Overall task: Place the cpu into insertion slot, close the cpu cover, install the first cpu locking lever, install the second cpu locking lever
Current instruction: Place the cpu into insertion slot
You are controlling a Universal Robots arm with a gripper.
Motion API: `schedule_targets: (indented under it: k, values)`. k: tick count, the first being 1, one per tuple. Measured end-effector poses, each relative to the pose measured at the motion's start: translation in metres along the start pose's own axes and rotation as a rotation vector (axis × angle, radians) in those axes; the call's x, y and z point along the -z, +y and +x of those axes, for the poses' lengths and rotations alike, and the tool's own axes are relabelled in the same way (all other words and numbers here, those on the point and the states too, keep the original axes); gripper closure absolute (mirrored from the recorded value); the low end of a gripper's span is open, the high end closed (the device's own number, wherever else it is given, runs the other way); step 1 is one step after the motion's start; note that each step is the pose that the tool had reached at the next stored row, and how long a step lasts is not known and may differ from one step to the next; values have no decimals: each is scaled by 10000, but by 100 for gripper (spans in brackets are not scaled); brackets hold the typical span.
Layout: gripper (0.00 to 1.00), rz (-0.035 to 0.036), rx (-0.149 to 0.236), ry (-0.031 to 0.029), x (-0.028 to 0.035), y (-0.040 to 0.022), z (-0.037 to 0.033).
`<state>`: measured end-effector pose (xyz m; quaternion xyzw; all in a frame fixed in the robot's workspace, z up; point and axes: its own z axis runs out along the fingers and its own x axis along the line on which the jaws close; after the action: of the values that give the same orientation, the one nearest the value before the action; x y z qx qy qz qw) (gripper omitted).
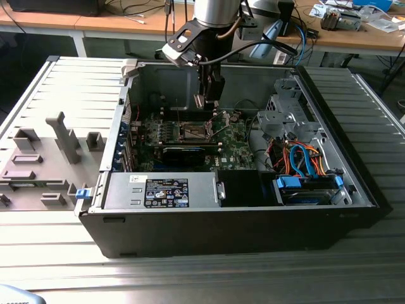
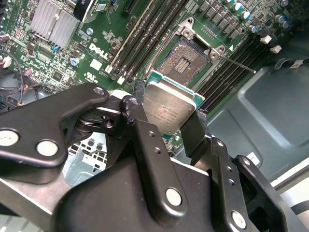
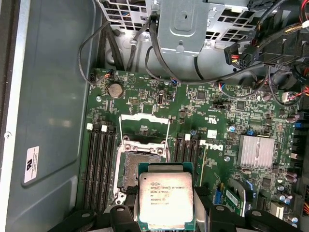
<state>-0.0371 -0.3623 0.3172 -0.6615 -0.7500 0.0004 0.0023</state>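
Note:
In both wrist views my gripper (image 2: pixel 166 110) (image 3: pixel 165 215) is shut on the cpu (image 2: pixel 170 107) (image 3: pixel 165 195), a flat silvery square chip with a green edge, one black finger (image 2: pixel 145 145) on each side. I hold it in the air just short of the insertion slot (image 2: pixel 186 60) (image 3: pixel 134 166), whose dark square centre lies bare in the green board. Beyond the slot, the cpu cover (image 3: pixel 144 121) stands open as a thin silvery frame. A thin metal lever (image 2: pixel 237 64) sticks out beside the slot. In the exterior view the gripper (image 1: pixel 207 100) hangs inside the open computer case, just above the slot (image 1: pixel 193 131).
Rows of long black memory slots (image 3: pixel 99 162) flank the socket. A silver heat sink (image 3: pixel 257 152), a long black card (image 1: pixel 183 153) and bundled cables (image 1: pixel 297 158) lie nearby. The case's metal walls (image 1: pixel 164 76) and drive cage (image 1: pixel 285 111) close in around the arm. A grey fixture (image 1: pixel 60 136) stands outside.

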Motion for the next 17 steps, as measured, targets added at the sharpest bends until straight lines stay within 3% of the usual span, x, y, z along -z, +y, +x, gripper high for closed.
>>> schedule_targets:
  k: [17]
  values:
    - [46, 0, -158, 1, -9, 0, 0]
